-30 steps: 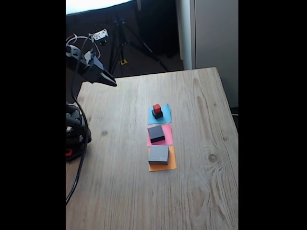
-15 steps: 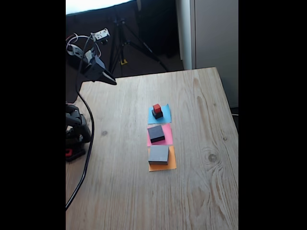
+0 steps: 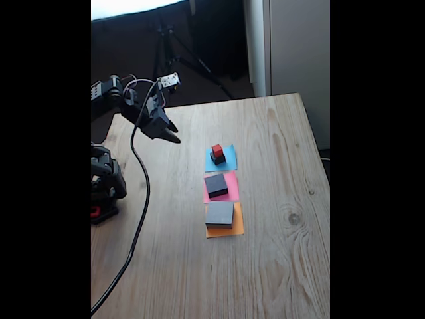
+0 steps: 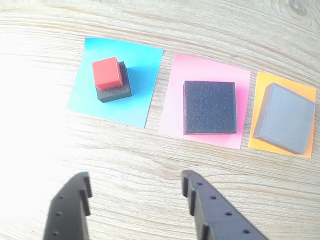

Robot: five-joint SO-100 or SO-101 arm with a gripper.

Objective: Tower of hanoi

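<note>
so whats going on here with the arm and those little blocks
A robot arm is working a Tower of Hanoi set on a wooden table. Its gripper hangs open and empty above the table, short of the blocks. The red cube sits on the small black cube on the blue paper. The medium black block lies on the pink paper, the grey block on the orange paper.

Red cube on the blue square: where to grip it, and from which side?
Grip the red cube by two opposite vertical side faces, coming from above. It sits atop the small black cube, so its sides stand clear all round. The gripper is open, probably wide enough. Close above the seam so the black cube isn't pinched.
</note>
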